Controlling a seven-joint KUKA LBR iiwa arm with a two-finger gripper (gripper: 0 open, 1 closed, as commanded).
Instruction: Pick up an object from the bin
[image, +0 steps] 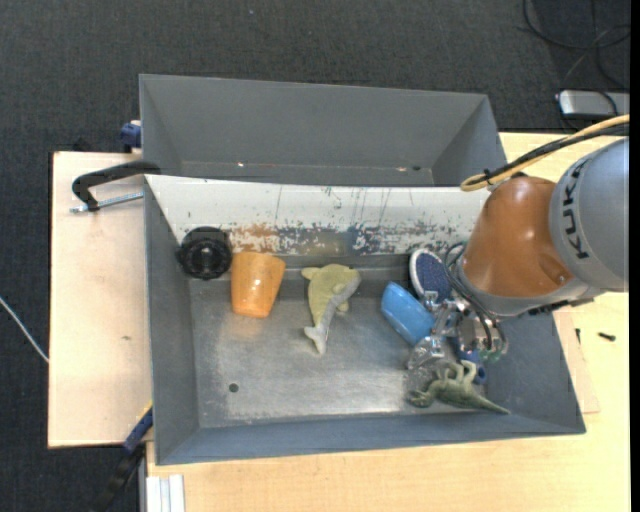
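The arm (520, 250) bends down, pincer (447, 348) just over a green toy animal (462, 392), maybe touching; open or closed, I cannot tell.

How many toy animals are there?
2: a pale green plastic dolphin in the middle, a dark green plastic reptile at the gripper, front right. The arm may hide others.

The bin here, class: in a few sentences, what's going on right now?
The arm reaches in from the right, its gripper low over the front right corner of the bin, just above a dark green toy reptile, with a blue block close beside it. Whether it grips anything cannot be told. An orange cup, a black round cap and a pale green toy dolphin lie further left, away from it.
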